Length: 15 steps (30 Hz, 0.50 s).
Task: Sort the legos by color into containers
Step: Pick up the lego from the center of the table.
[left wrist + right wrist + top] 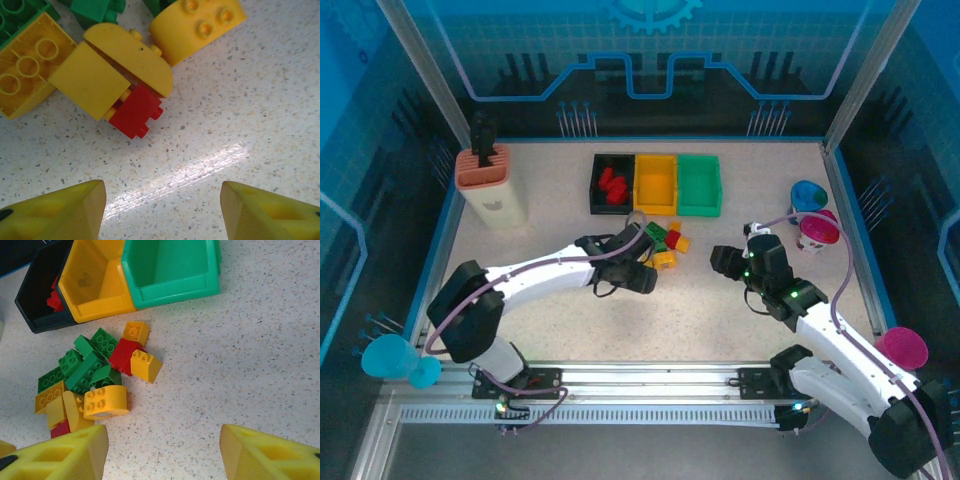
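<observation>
A pile of red, yellow and green legos (663, 245) lies on the table just in front of the containers. These stand in a row: a black bin (592, 190) with red bricks (612, 186) in it, an empty yellow bin (655, 182) and an empty green bin (698, 182). My left gripper (650, 268) is low at the pile's near-left side. It is open (162, 212) over bare table, with a small red brick (134, 112) a little ahead of it among yellow ones. My right gripper (725, 262) stands open (162, 452) to the right of the pile (95, 375), holding nothing.
A salmon slotted holder (492, 180) stands at the back left. A blue cup (808, 195) and a magenta cup (817, 232) sit at the right. Near the front corners are a cyan cup (390, 358) and another magenta cup (902, 348).
</observation>
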Motion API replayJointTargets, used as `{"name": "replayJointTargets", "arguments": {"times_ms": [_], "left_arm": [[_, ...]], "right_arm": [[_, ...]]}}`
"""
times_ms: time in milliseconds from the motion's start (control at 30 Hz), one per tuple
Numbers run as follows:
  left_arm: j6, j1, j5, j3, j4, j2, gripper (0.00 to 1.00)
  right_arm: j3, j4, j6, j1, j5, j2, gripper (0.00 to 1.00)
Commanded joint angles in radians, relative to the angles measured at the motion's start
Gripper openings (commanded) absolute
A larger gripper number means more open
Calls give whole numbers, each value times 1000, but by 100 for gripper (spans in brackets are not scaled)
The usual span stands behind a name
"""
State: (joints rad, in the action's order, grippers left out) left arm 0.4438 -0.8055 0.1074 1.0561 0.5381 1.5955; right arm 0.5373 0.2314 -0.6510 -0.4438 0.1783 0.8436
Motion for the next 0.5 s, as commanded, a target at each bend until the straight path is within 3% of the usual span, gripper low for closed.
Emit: {"name": "replayJointTargets", "arguments": {"times_ms": [0,467], "left_arm": [[4,-4,-8,14,-1,44,64],[10,-3,0,58,-36,178,66]], "right_arm": [[-8,-8,-9,10,0,-11,62],[-19,-13,-6,10,13,-14,62]]}}
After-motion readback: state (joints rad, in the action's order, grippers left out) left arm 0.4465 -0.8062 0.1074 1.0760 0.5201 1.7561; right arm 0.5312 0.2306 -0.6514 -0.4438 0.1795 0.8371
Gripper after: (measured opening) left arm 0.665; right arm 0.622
